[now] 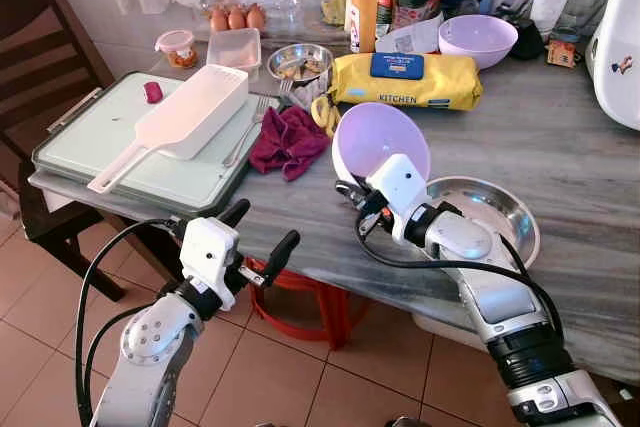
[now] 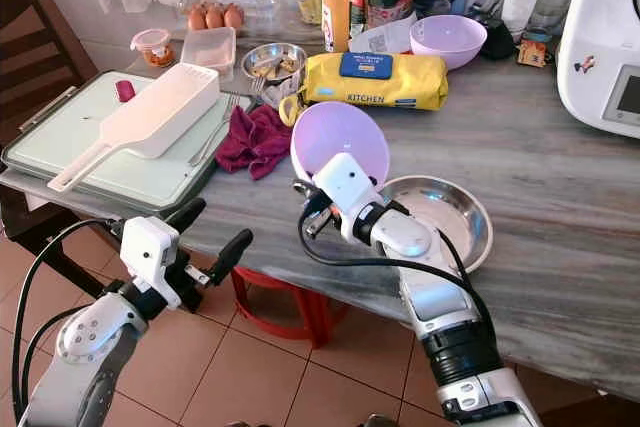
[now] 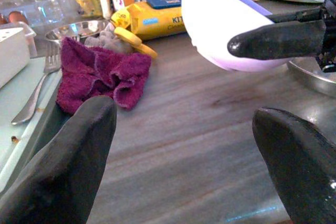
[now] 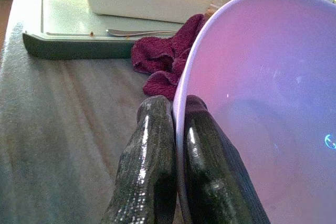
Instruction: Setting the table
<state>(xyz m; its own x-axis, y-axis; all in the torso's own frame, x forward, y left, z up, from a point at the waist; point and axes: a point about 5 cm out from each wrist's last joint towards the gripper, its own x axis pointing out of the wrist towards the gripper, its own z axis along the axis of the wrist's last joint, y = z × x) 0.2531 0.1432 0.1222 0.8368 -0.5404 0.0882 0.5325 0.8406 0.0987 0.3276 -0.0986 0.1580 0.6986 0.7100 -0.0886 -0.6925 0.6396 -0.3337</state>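
Head camera first: the right gripper [image 1: 352,194] has the pale lilac plastic bowl [image 1: 378,137] pinched by its rim, tipped nearly on edge above the grey marbled worktop [image 1: 560,147], just beside a shallow stainless steel dish [image 1: 495,209]. The left gripper [image 1: 258,234] hovers off the worktop's near edge, fingers spread wide and holding nothing. Behind lie a crumpled magenta cloth [image 1: 288,139], a yellow pack of kitchen wipes [image 1: 405,81] and a pale green tray [image 1: 120,142] carrying a white long-handled plastic scoop [image 1: 185,117]. Over to the left wrist camera: two matte black fingers [image 3: 73,166] frame the streaked stone, the cloth looks soft and towelly, and the bowl's smooth white underside hangs above the surface. Right wrist camera now: the two glossy fingers [image 4: 149,166] close tight on the thin lip, one inside, one outside. By the look of it, the bowl is light and stiff but slick, so a rim pinch could let it swing or slip; lowering it gently seems wise.
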